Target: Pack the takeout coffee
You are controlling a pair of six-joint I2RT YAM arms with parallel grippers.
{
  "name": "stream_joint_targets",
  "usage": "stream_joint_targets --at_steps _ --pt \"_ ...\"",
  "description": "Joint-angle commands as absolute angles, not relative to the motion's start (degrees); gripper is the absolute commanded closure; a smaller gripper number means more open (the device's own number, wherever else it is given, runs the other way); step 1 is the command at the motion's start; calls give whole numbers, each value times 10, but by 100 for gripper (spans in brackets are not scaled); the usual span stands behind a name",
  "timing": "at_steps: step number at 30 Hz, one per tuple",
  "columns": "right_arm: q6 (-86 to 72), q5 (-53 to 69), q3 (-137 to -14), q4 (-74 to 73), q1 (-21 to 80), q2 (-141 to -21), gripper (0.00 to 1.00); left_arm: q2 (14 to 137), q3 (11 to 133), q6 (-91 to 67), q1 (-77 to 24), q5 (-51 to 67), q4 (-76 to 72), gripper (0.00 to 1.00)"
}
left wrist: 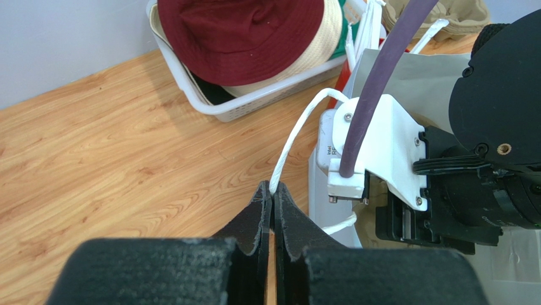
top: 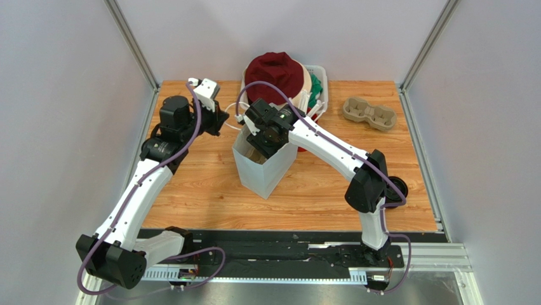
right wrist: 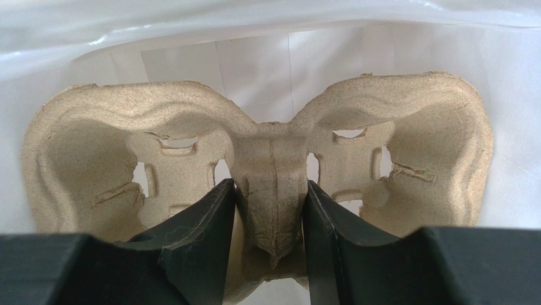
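Takeout coffee cannot be located in any view. At frame centre, a pulp cup carrier [right wrist: 406, 114] is clamped by its middle ridge in the half-spread right gripper [right wrist: 272, 190] inside the white bag [top: 257, 171]. The cord handle [left wrist: 295, 136] is pinched in the closed left gripper [left wrist: 273, 190].

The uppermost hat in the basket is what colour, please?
The hat is dark red, clearest in left wrist view.

The white paper bag [top: 263, 168] stands upright with its top open near the middle of the table [top: 203, 190], its cord handle [left wrist: 298, 130] drawn taut to one side. Inside it is a tan pulp carrier [right wrist: 406, 127] with two round cup wells, its central ridge clamped by the right gripper [right wrist: 270, 187]
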State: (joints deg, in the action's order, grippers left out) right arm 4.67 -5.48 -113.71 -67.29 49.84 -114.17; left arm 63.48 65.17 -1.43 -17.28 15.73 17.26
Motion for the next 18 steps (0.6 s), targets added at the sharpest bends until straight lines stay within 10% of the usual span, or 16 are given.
stream_joint_targets --at_steps 1,18 --pt "55 -49 -1162 -680 502 -1145 54 635 650 -24 -177 153 152 99" --pt "65 -41 -1179 -681 504 -1122 25 632 647 -23 -178 153 151 98"
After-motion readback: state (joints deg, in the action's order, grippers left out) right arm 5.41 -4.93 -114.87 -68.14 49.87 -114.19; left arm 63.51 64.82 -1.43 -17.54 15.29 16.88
